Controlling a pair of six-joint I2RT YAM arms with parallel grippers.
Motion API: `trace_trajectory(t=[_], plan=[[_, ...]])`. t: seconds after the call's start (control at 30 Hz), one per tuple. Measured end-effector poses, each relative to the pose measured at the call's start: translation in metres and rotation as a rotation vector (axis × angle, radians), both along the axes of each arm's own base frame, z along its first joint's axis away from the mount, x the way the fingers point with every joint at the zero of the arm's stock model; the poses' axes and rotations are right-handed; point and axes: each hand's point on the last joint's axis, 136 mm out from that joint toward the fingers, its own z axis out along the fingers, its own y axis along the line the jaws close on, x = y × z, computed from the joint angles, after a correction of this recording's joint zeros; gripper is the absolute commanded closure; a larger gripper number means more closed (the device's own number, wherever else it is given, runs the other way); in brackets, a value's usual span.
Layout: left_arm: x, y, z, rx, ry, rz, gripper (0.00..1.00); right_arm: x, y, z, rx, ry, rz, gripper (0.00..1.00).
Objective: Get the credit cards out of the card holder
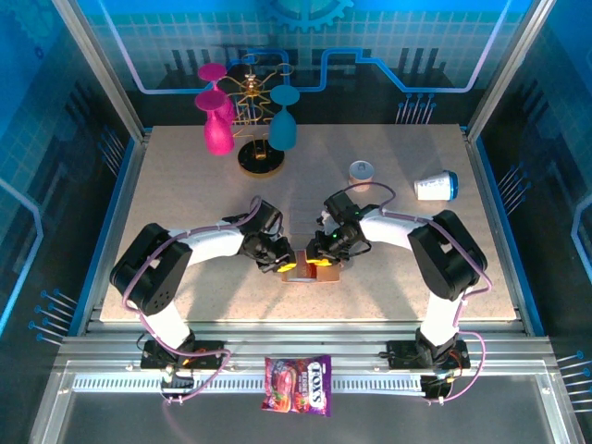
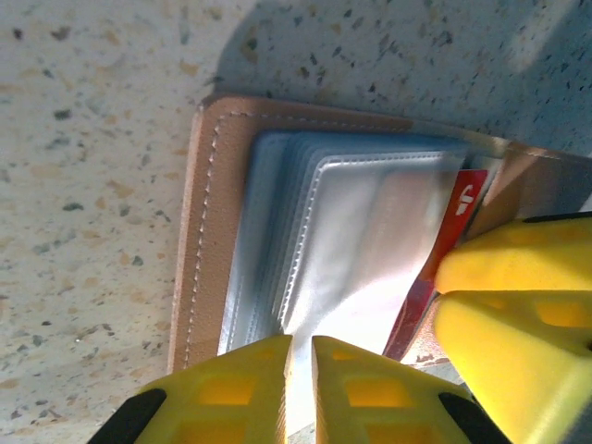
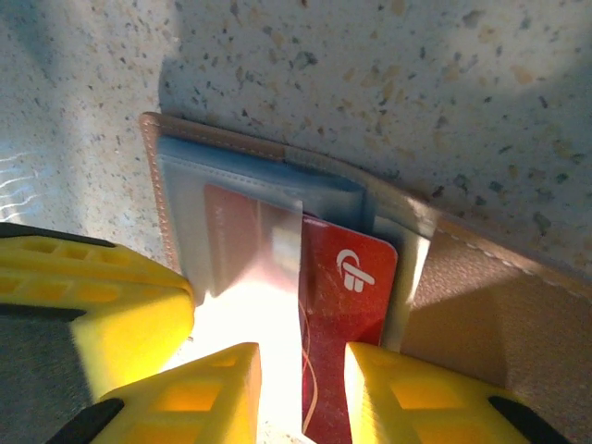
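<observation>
The tan card holder (image 1: pixel 313 276) lies open on the speckled table between both grippers. My left gripper (image 2: pixel 302 344) is slightly open at the edge of a clear grey-blue pocket sleeve of the card holder (image 2: pixel 205 231). A red credit card (image 3: pixel 351 277) with a white logo sticks halfway out of a pocket of the card holder (image 3: pixel 481 296). My right gripper (image 3: pixel 303 356) stands over it with its jaws a little apart, one finger lying over the card's right side. The same card (image 2: pixel 462 205) shows beside the right gripper's yellow fingers (image 2: pixel 518 314). From above, the left gripper (image 1: pixel 287 265) and right gripper (image 1: pixel 322 262) almost touch.
A stand with pink and teal glasses (image 1: pixel 250 120) is at the back of the table. A small round cup (image 1: pixel 361 170) and a white cup on its side (image 1: pixel 437 186) lie back right. A candy bag (image 1: pixel 298 385) rests on the front rail.
</observation>
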Motion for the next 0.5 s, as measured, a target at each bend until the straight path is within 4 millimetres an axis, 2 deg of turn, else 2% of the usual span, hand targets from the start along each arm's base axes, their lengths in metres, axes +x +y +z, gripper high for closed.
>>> trace_trajectory(t=[0.27, 0.5], plan=[[0.001, 0.001, 0.001, 0.007, -0.009, 0.003, 0.86, 0.003, 0.002, 0.015, 0.029, -0.044, -0.002, 0.7], [0.005, 0.0, 0.012, -0.004, -0.045, 0.009, 0.86, -0.003, -0.005, 0.011, 0.041, -0.035, -0.021, 0.73]])
